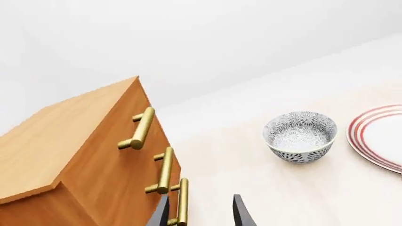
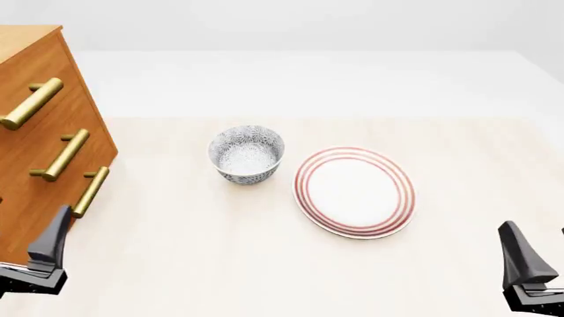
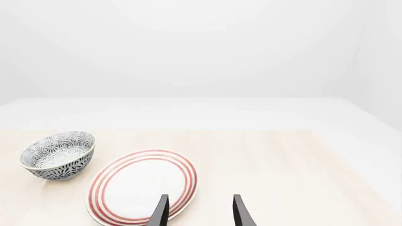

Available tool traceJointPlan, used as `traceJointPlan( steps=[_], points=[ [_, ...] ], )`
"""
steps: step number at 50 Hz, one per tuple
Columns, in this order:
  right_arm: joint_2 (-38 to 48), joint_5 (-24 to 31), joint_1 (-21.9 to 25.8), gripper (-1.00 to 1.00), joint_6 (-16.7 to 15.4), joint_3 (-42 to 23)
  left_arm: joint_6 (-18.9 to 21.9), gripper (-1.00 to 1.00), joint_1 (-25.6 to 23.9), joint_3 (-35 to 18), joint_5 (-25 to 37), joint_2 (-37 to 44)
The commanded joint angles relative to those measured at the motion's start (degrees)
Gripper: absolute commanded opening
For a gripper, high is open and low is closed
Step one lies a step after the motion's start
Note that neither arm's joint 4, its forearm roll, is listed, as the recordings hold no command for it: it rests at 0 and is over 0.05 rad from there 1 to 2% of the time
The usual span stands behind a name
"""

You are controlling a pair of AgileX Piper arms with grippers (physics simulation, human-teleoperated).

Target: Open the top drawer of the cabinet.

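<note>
The cabinet [image 2: 26, 178] stands at the table's far left, an orange-brown wooden chest with three brass bar handles. The top drawer [image 2: 49, 69] sits flush with the front, and its handle [image 2: 32, 104] is the highest. In the left wrist view the cabinet [image 1: 56, 150] fills one side, with the top drawer's handle [image 1: 140, 128] above two others. My left gripper [image 1: 201, 213] is open and empty, low in front of the cabinet, one finger next to the lowest handle [image 1: 181, 202]. My right gripper [image 3: 199, 212] is open and empty at the near right.
A patterned blue-white bowl [image 2: 247, 153] stands mid-table, and a white plate with red rings [image 2: 354, 191] lies to its right. Both also show in the right wrist view, the bowl [image 3: 58, 155] and the plate [image 3: 143, 186]. The right gripper's fingers [image 2: 522, 257] stay near the front edge.
</note>
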Motion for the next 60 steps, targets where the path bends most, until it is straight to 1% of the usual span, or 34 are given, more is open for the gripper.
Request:
traceJointPlan(
  steps=[1, 4, 5, 6, 7, 8, 9, 15, 17, 21, 24, 28, 32, 35, 41, 42, 44, 45, 47, 51, 57, 59, 60],
  points=[
    [0.0, 0.0, 0.0, 1.00, 0.0, 0.0, 5.7, 1.00, -0.5, -3.0, -1.5, 6.7],
    [-0.1, 0.0, 0.0, 1.00, 0.0, 0.0, 8.6, 1.00, -0.3, -3.5, -1.5, 7.6],
    [-0.1, 0.0, 0.0, 1.00, 0.0, 0.0, 10.6, 1.00, -0.2, -3.6, -1.6, 8.4],
    [0.0, 0.0, 0.0, 1.00, 0.0, 0.0, 13.5, 1.00, 0.0, -3.0, -2.9, 9.5],
    [0.0, 0.0, 0.0, 1.00, 0.0, 0.0, 13.5, 1.00, 0.0, -2.9, -3.0, 9.6],
    [0.0, 0.0, 0.0, 1.00, 0.0, 0.0, 15.2, 1.00, 0.1, -2.9, -3.6, 10.8],
    [0.0, 0.0, 0.0, 1.00, 0.0, 0.0, 15.6, 1.00, -0.6, -3.5, -3.6, 11.3],
    [0.0, 0.0, 0.0, 1.00, 0.0, 0.0, 18.7, 1.00, -1.0, -6.4, -0.8, 10.3],
    [0.0, 0.0, 0.0, 1.00, 0.0, 0.0, 21.3, 1.00, -0.6, -6.3, -0.8, 10.4],
    [-0.1, 0.0, 0.0, 1.00, 0.0, 0.0, 23.4, 1.00, -0.7, -7.3, -0.4, 10.9],
    [-0.1, 0.0, 0.0, 1.00, 0.0, 0.0, 28.2, 1.00, 0.3, -6.1, -1.9, 11.9],
    [0.0, 0.0, 0.0, 1.00, 0.0, 0.0, 31.3, 1.00, 0.9, -6.3, -2.4, 12.5],
    [0.0, 0.0, 0.0, 1.00, 0.0, 0.0, 32.2, 1.00, 1.0, -7.5, -1.8, 12.9],
    [-0.1, 0.0, 0.0, 1.00, 0.0, 0.0, 35.6, 1.00, 1.8, -7.0, -3.3, 14.0],
    [0.0, 0.0, 0.0, 1.00, 0.0, 0.0, 37.3, 1.00, 1.5, -9.1, -3.3, 15.7],
    [0.0, 0.0, 0.0, 1.00, 0.0, 0.0, 39.0, 1.00, 1.7, -9.1, -4.1, 16.5],
    [0.0, 0.0, 0.0, 1.00, 0.0, 0.0, 39.3, 1.00, 1.6, -9.5, -4.1, 16.8],
    [-0.1, 0.0, 0.0, 1.00, 0.0, 0.0, 40.4, 1.00, 1.7, -9.9, -4.5, 17.6],
    [0.0, 0.0, 0.0, 1.00, 0.0, 0.0, 40.7, 1.00, 1.6, -10.3, -4.6, 18.1],
    [0.0, 0.0, 0.0, 1.00, 0.0, 0.0, 43.6, 1.00, 2.5, -9.9, -6.3, 19.3],
    [0.0, 0.0, 0.0, 1.00, 0.0, 0.0, 46.8, 1.00, 3.1, -9.3, -9.7, 22.3],
    [0.0, 0.0, 0.0, 1.00, 0.0, 0.0, 47.0, 1.00, 3.1, -9.4, -10.2, 23.0],
    [0.0, 0.0, 0.0, 1.00, 0.0, 0.0, 48.4, 1.00, 3.5, -9.0, -11.7, 24.4]
  ],
)
